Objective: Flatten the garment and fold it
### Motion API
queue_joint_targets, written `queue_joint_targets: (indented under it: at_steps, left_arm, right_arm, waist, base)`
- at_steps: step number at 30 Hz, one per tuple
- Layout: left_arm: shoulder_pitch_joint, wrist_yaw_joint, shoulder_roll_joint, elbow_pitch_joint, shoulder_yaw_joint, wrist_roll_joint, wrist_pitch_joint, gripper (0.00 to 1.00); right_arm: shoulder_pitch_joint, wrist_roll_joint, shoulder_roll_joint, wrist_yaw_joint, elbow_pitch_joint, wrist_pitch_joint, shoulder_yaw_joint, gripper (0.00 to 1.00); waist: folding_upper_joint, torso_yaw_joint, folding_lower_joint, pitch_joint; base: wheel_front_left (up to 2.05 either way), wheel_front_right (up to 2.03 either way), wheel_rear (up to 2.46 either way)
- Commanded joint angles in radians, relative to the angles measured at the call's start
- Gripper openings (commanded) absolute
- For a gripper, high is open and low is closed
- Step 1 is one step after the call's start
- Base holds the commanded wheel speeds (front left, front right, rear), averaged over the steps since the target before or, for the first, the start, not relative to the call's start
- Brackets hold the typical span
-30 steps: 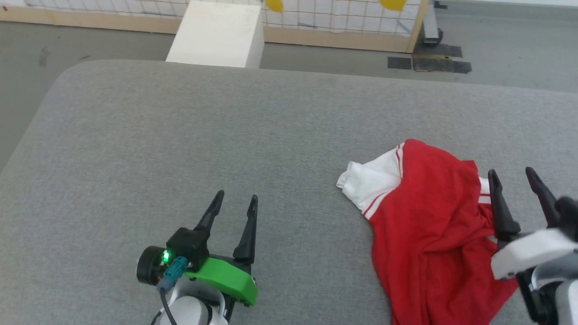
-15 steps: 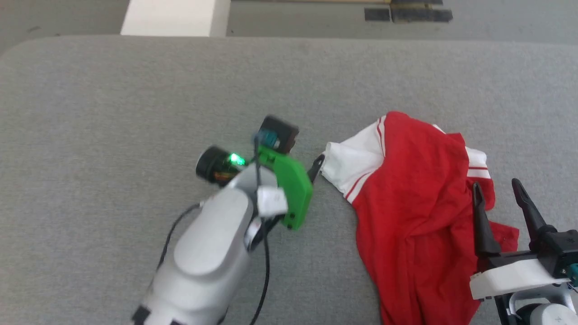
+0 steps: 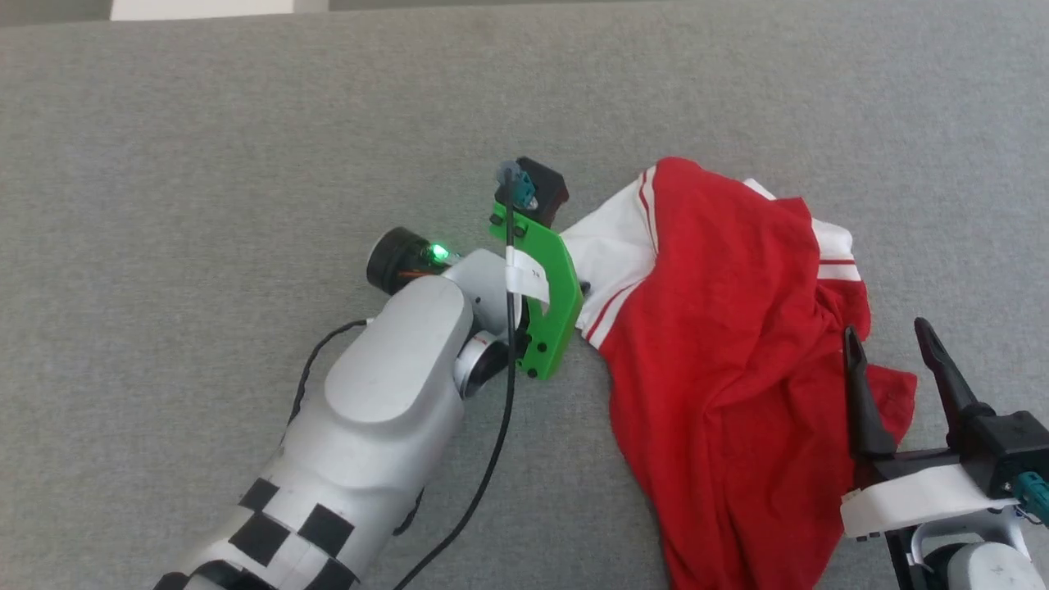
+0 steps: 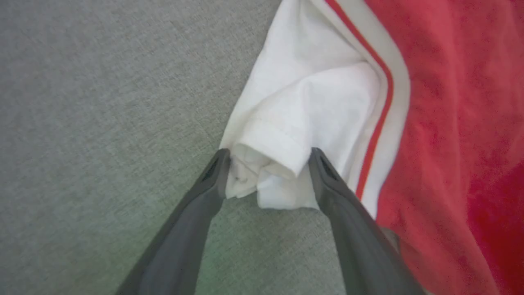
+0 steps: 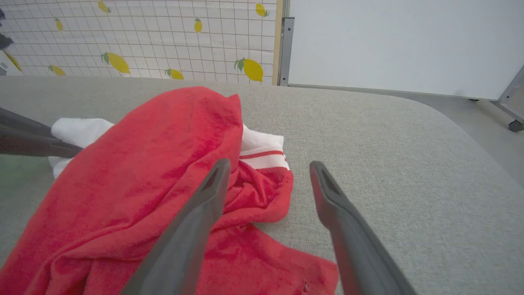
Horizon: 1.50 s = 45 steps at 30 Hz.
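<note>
Lying crumpled on the right part of the grey fabric-covered table (image 3: 246, 123), the red jersey T-shirt with white short sleeves (image 3: 721, 344) was not flat at all, its body bunched in folds. The left gripper (image 4: 268, 157) had its two dark fingers apart on both sides of the white sleeve cuff (image 4: 272, 141), not pinching it, and the right gripper (image 3: 893, 348) hung open and empty above the shirt's right edge. By my judgement the task was only beginning: spreading and all folding remained.

Garment (image 3: 721, 344) on table (image 3: 205, 123), sleeve (image 4: 311, 102) between left gripper (image 4: 266, 157) fingers (image 4: 204, 192)
</note>
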Motion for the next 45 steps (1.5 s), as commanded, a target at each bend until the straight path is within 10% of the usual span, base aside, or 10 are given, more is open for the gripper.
queue_joint_targets:
  at_steps: [1, 2, 11, 22, 33, 34, 35, 36, 45]
  left_arm:
    - [-0.014, -0.007, 0.004, 0.007, -0.014, -0.021, 0.0, 0.25]
    - [-0.016, -0.007, 0.005, 0.007, -0.02, -0.033, -0.013, 0.0]
    - [0.0, 0.005, 0.035, -0.003, -0.013, -0.064, -0.156, 0.0]
    - [0.212, 0.164, 0.189, -0.212, 0.124, -0.059, -0.391, 0.0]
    - [0.508, 0.243, 0.274, -0.251, 0.18, -0.137, -0.373, 0.0]
    - [0.52, 0.243, 0.276, -0.246, 0.177, -0.138, -0.371, 0.21]
    - [0.529, 0.247, 0.277, -0.242, 0.176, -0.137, -0.375, 0.87]
    - [0.535, 0.253, 0.275, -0.239, 0.178, -0.136, -0.381, 1.0]
    - [0.547, 0.264, 0.255, -0.287, 0.221, -0.114, -0.597, 1.0]
  right_arm:
    - [-0.022, 0.005, 0.003, -0.002, 0.008, -0.01, 0.004, 1.0]
    - [-0.023, 0.006, 0.003, -0.002, 0.014, -0.012, 0.004, 1.0]
    - [-0.013, -0.004, 0.003, -0.002, 0.055, -0.017, -0.016, 1.0]
    - [0.03, -0.014, 0.003, -0.002, 0.061, 0.018, -0.05, 1.0]
    - [0.047, -0.013, 0.004, -0.002, 0.093, 0.053, -0.051, 1.0]
    - [0.048, -0.013, 0.004, -0.002, 0.096, 0.056, -0.05, 1.0]
    - [0.049, -0.013, 0.004, -0.002, 0.1, 0.059, -0.049, 1.0]
    - [0.05, -0.013, 0.004, -0.002, 0.102, 0.06, -0.049, 1.0]
    - [0.033, -0.016, 0.001, -0.002, 0.08, 0.092, -0.065, 1.0]
  waist:
    - [0.0, -0.01, 0.0, 0.011]
    - [0.0, -0.009, 0.0, 0.011]
    - [0.0, 0.045, 0.0, -0.054]
    - [0.0, 0.167, 0.0, -0.165]
    - [0.0, 0.231, 0.0, -0.202]
    - [0.0, 0.233, 0.0, -0.205]
    - [0.0, 0.235, 0.0, -0.209]
    - [0.0, 0.236, 0.0, -0.211]
    - [0.0, 0.253, 0.0, -0.246]
  base:
    - [0.0, 0.0, 0.0]
    - [0.0, 0.0, 0.0]
    - [0.0, 0.0, 0.0]
    - [0.0, 0.0, 0.0]
    - [0.0, 0.0, 0.0]
    - [0.0, 0.0, 0.0]
    - [0.0, 0.0, 0.0]
    - [0.0, 0.0, 0.0]
    - [0.0, 0.0, 0.0]
